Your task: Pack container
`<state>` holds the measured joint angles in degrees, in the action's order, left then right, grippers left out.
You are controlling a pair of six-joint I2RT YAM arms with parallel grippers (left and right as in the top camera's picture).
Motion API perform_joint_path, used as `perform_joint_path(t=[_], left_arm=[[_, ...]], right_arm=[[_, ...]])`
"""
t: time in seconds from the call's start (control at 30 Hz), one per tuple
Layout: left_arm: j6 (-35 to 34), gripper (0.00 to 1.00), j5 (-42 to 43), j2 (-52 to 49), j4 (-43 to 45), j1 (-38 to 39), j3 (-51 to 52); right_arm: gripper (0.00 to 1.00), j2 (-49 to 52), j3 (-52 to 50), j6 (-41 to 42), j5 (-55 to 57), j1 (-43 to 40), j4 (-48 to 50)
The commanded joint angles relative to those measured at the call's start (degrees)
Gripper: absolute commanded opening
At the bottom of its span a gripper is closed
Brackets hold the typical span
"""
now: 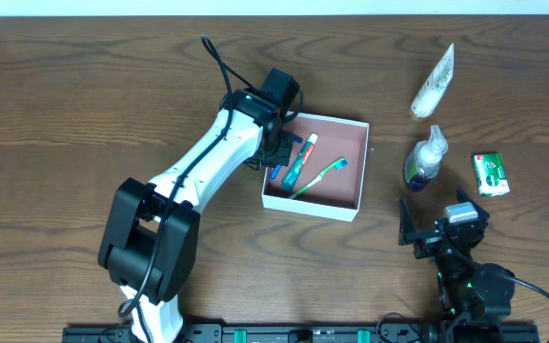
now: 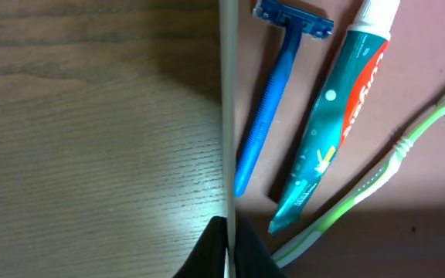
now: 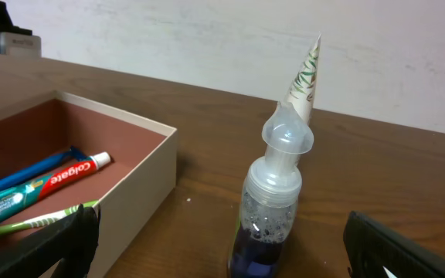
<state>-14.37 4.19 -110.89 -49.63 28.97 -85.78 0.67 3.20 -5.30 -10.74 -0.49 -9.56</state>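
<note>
Though square, the container [image 1: 339, 138] slightly askew, left wall in left pincer [image 2: 227, 251].

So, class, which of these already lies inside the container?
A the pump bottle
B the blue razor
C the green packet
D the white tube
B: the blue razor lies in the container beside the toothpaste and toothbrush, while the pump bottle, green packet and white tube sit outside it.

Left arm [image 1: 208, 157] stretched up and right from its base, left gripper [image 1: 281, 150] pinched tight on the container [image 1: 313, 208] wall. Right gripper [image 1: 437, 229] sits low right, 2 fingers spread wide, holding nothing.
</note>
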Motion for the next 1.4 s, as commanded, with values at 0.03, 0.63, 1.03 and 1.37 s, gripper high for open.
perform_joint_path(t=[0.03, 0.63, 1.03, 1.37], left_arm=[[-4.5, 0.06, -0.3, -0.3, -0.2, -0.1, 0.4], [-26.4, 0.06, -0.3, -0.3, 1.5, -0.1, 0.4], [-14.4, 0.06, -0.3, -0.3, 0.4, -0.1, 0.4], [-9.2, 0.06, -0.2, -0.3, 0.2, 0.1, 0.4]], right_arm=[[0.99, -0.3, -0.2, -0.5, -0.2, -0.4, 0.0], [0.99, -0.3, -0.2, -0.5, -0.2, -0.4, 0.0], [0.99, -0.3, -0.2, -0.5, -0.2, -0.4, 0.0], [0.99, -0.3, -0.2, -0.5, -0.2, -0.4, 0.0]])
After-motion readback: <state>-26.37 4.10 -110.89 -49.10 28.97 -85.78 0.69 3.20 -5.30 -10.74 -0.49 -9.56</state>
